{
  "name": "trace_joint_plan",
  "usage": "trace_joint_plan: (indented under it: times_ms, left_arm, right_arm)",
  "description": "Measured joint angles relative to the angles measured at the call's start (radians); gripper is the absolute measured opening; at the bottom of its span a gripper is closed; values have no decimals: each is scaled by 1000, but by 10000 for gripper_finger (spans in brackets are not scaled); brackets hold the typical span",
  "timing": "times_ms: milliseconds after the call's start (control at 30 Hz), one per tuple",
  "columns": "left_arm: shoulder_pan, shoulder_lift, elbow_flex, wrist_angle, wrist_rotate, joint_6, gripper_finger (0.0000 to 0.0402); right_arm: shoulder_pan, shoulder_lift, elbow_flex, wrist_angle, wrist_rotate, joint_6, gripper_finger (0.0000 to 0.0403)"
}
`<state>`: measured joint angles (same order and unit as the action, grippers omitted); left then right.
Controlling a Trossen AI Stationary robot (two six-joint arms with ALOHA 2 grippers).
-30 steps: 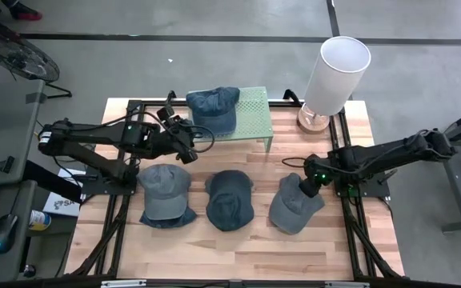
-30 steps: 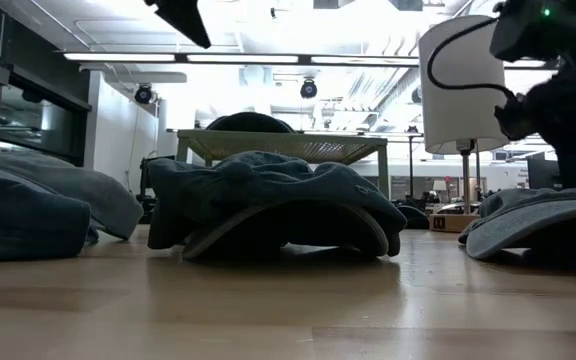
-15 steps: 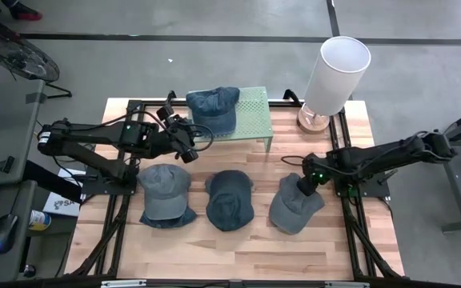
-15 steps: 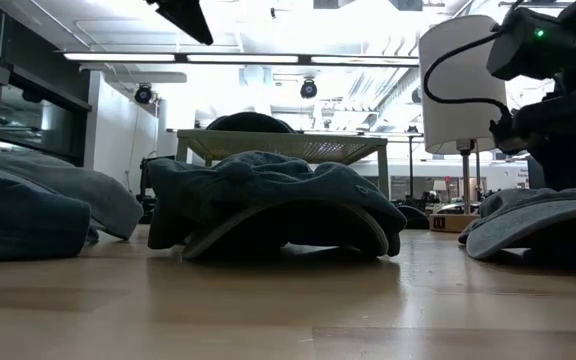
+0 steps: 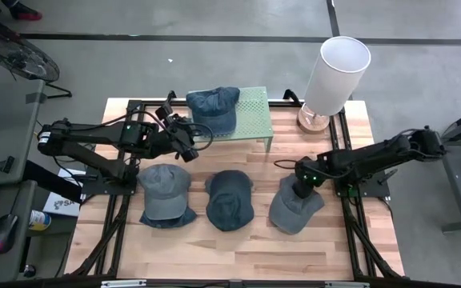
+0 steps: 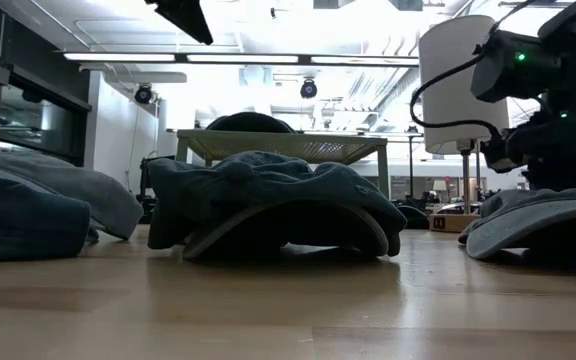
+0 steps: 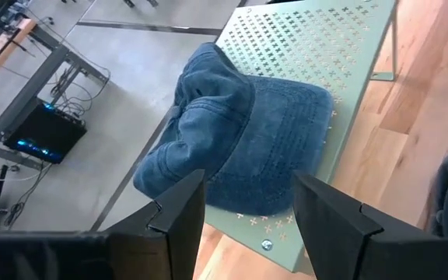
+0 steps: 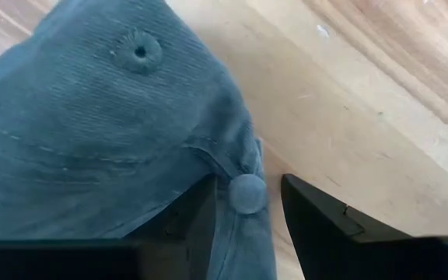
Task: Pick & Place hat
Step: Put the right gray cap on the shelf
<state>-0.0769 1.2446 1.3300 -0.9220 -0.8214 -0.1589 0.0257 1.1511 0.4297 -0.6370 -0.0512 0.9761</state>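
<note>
Four hats lie in a row on the wooden table: a grey-blue one stacked on a dark blue one at the left, a dark blue one [image 5: 229, 198] in the middle and a grey one [image 5: 296, 205] at the right. A fifth, denim hat [image 7: 239, 140] rests on the green perforated shelf [image 5: 253, 112] at the back. My right gripper [image 8: 243, 222] points down over the grey hat's crown, open, one finger on each side of the top button [image 8: 247, 193]. My left gripper [image 7: 243, 225] hangs open in the air in front of the shelf, near the denim hat. My right gripper stands low over the grey hat's crown from above, fingers on either side of the button. I cannot tell whether the fingertips [image 8: 189, 210] touch the cloth. The hat lies flat on the table.
A white lamp [image 5: 336, 74] stands at the table's back right corner, close behind my right arm. Black frame rails [image 5: 350, 200] run along both sides of the table. Bare wood [image 5: 238, 252] lies along the near edge in front of the hats.
My right gripper has come down onto the grey hat's crown and gone a little toward the table's left edge, still pointing down. The hats have not moved.
</note>
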Motion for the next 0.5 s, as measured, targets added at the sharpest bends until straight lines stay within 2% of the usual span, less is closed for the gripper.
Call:
trace_joint_plan:
  times_ms: [133, 333, 500]
  left_arm:
    - [0, 0, 0, 0, -6, -3, 184]
    - [0, 0, 0, 0, -23, -3, 184]
    - [0, 0, 0, 0, -30, -6, 184]
  right_arm:
    - [-1, 52, 4, 0, -7, -7, 115]
    - [-1, 46, 2, -11, -9, -9, 50]
    - [-1, -3, -4, -11, -7, -12, 50]
